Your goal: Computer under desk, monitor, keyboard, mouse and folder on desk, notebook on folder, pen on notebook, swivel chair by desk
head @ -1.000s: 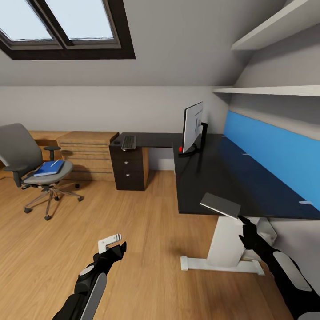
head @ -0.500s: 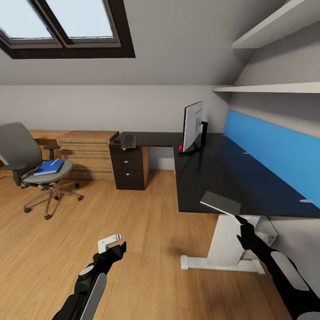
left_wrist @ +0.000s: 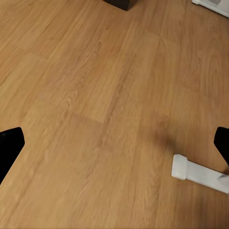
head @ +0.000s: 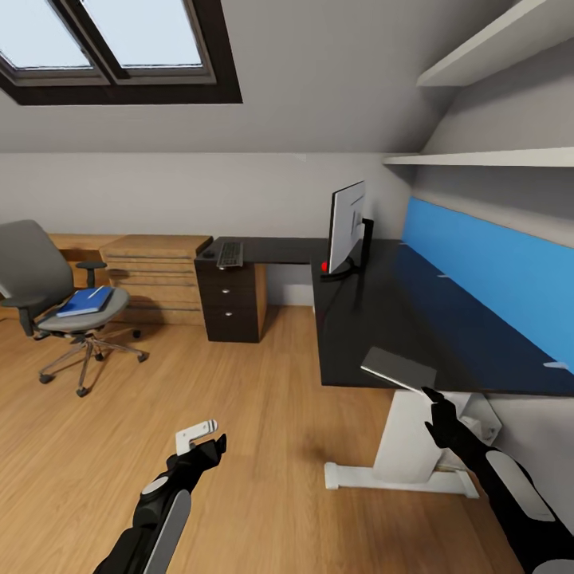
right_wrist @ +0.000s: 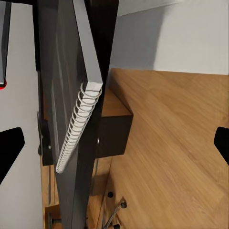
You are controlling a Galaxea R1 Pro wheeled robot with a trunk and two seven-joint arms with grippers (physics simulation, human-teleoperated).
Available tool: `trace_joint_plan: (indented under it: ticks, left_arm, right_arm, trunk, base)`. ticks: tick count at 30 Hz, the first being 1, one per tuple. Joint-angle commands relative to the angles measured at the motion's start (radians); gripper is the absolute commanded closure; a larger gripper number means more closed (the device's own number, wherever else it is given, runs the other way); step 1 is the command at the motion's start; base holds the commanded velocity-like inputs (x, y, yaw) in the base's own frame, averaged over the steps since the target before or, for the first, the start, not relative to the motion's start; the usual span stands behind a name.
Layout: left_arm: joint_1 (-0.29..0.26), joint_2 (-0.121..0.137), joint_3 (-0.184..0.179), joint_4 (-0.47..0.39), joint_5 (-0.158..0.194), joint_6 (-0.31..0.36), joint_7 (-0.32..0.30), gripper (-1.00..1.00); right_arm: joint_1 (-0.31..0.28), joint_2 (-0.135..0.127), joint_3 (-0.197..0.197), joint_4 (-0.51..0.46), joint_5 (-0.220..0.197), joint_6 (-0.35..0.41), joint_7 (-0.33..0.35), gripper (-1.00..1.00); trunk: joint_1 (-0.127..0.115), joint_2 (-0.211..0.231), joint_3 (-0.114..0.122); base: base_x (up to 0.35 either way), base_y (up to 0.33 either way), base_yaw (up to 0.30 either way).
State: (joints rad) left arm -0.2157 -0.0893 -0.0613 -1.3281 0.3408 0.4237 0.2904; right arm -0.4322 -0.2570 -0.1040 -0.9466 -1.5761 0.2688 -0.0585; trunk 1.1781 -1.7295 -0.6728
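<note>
A grey spiral-bound notebook (head: 397, 369) (right_wrist: 78, 124) lies tilted at the near edge of the black desk (head: 383, 311). My right gripper (head: 434, 401) is just below its near corner, jaws wide apart in the right wrist view with the spiral edge ahead of them. Low over the floor, my left gripper (head: 203, 446) is open and empty. The monitor (head: 347, 227) stands on the desk. A keyboard (head: 230, 255) and a dark mouse (head: 209, 255) lie on the desk's far wing. On the swivel chair (head: 48, 295) sits a blue folder (head: 86, 300) with a pen (head: 97, 292) on top.
A dark drawer unit (head: 231, 307) stands under the desk's far wing, next to a wooden chest (head: 155, 275). The desk's white leg and foot (head: 399, 470) (left_wrist: 200, 174) rest on the wood floor by my right arm. Shelves (head: 478, 159) hang above the blue back panel (head: 486, 271).
My right gripper has risen slightly toward the notebook's near corner. The camera has shifted a little. The left arm has not moved.
</note>
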Motion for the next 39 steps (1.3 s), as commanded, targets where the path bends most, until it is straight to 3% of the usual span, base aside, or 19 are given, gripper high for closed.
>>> trace_joint_plan:
  ticks: [1,39]
  left_arm:
    - [-0.001,0.0,-0.002,-0.001,0.011,0.003,0.009,-1.0]
    - [-0.001,0.0,-0.002,0.003,0.01,0.003,0.01,-1.0]
  right_arm:
    - [0.0,0.0,-0.002,-0.001,-0.008,0.004,-0.006,-1.0]
    - [0.0,0.0,-0.003,-0.003,-0.007,0.004,-0.006,-1.0]
  trunk:
    - [0.0,0.0,-0.001]
    - [0.0,0.0,-0.001]
  base:
    - [0.062,0.0,0.0]
    - [0.057,0.0,0.0]
